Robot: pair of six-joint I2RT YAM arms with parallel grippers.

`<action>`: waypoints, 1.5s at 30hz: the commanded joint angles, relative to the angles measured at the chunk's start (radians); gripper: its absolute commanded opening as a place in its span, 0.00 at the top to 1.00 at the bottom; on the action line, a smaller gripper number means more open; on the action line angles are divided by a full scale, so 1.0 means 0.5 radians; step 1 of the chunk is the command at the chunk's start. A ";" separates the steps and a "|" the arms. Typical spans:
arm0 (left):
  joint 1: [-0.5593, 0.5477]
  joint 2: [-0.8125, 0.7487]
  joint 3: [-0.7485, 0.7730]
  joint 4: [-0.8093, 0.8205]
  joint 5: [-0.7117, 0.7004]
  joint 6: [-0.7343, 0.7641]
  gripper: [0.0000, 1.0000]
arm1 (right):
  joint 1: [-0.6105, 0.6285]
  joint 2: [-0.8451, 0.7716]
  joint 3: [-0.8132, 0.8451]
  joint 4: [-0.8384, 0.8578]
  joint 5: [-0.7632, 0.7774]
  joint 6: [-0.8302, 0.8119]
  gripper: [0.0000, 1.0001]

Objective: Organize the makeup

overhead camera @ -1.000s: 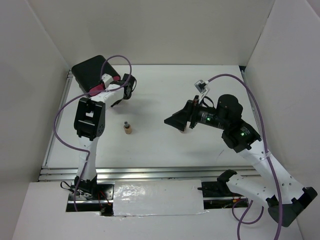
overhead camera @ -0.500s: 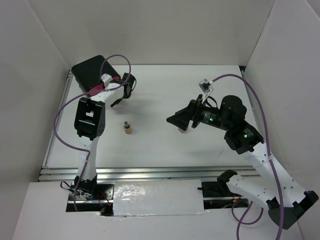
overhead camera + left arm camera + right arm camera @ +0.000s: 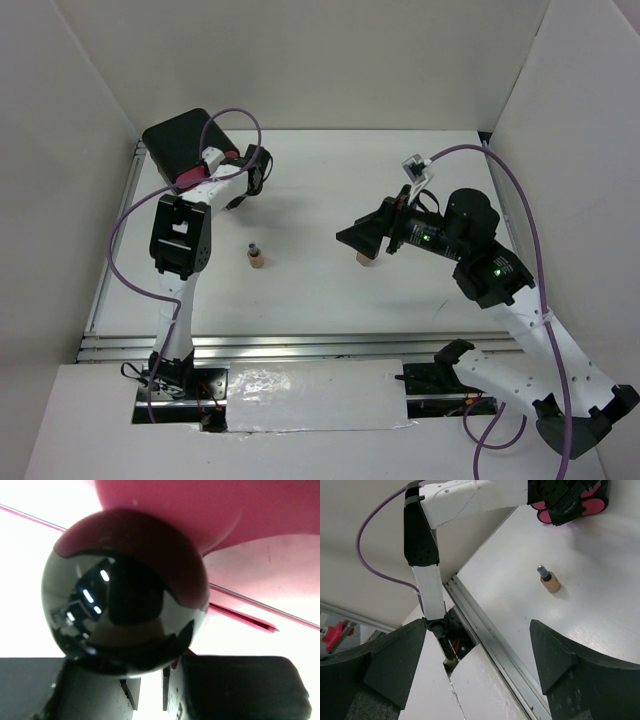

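One tan bottle [image 3: 256, 259] with a dark cap stands upright on the white table, and the right wrist view also shows this bottle [image 3: 549, 581]. A second tan bottle [image 3: 365, 259] stands just under my right gripper [image 3: 358, 240], whose jaws are wide open and empty [image 3: 475, 680]. My left gripper [image 3: 240, 185] is at the pink front of the black box [image 3: 180, 140]. In the left wrist view a glossy black knob [image 3: 125, 595] on the pink drawer front [image 3: 240, 515] fills the frame. My left gripper's [image 3: 150, 695] jaws stand close together below it. The knob hides their tips.
White walls close in the table on the left, back and right. A metal rail [image 3: 300, 345] runs along the near edge. Purple cables [image 3: 130, 215] loop over both arms. The left arm's white link [image 3: 470, 497] crosses the top of the right wrist view.
My right gripper has drawn back a little to the right, showing more of the bottle beneath it. The left arm has hardly moved at the box.
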 commanded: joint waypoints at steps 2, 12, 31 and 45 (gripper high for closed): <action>-0.016 0.053 -0.111 -0.108 0.140 0.053 0.69 | -0.008 -0.046 0.116 -0.031 0.037 -0.067 0.08; -0.264 -0.116 0.035 -0.114 -0.068 0.412 0.09 | -0.008 -0.027 0.184 -0.068 0.067 -0.119 0.05; -0.277 0.175 0.140 -0.409 -0.863 1.160 0.01 | -0.023 -0.346 -0.169 0.122 0.123 -0.092 0.00; -0.234 0.332 0.076 0.106 -0.735 1.740 0.08 | -0.023 -0.567 -0.334 0.137 0.119 0.068 0.00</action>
